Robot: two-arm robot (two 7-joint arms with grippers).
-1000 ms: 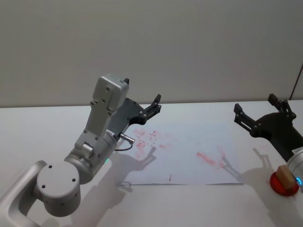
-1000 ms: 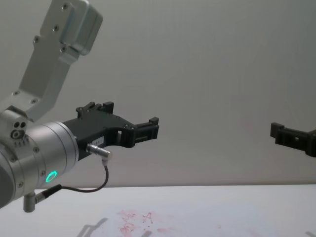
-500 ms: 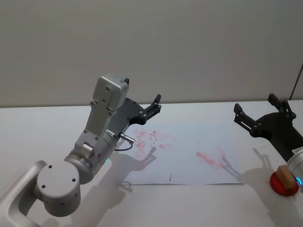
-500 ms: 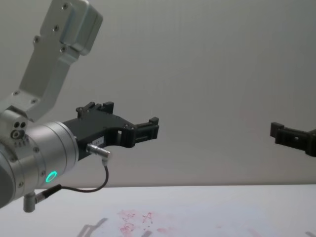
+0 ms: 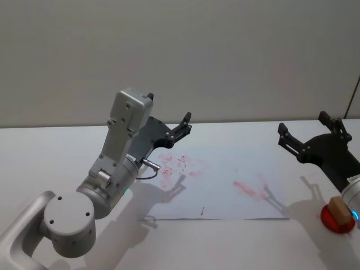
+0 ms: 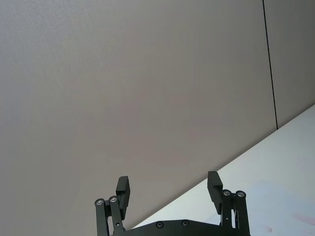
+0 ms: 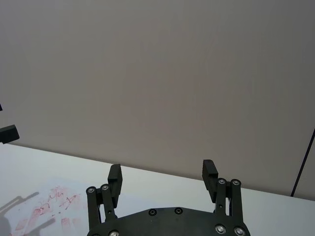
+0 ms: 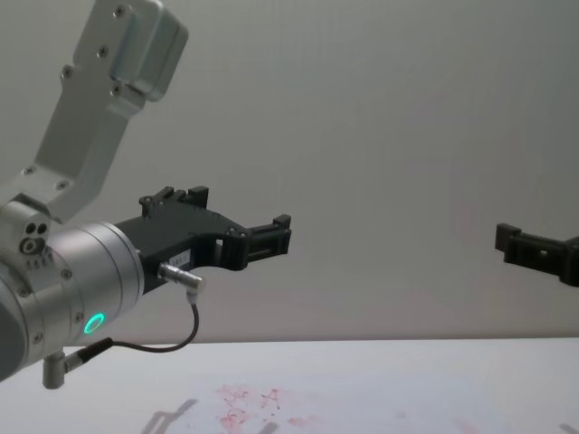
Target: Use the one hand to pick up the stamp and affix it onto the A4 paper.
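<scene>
While the stamp (image 5: 339,209) sat on its red pad (image 5: 336,221) near the A4 paper (image 5: 225,180), my right claw (image 5: 304,125) hung spread nearby to fetch it; my left claw (image 5: 184,125) idled, spread.

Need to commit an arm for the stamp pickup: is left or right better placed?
Right. The stamp sits on a red pad at the table's right side, close by the right gripper, whose jaws are open. The left gripper hangs over the A4 paper's left part, farther away.
</scene>
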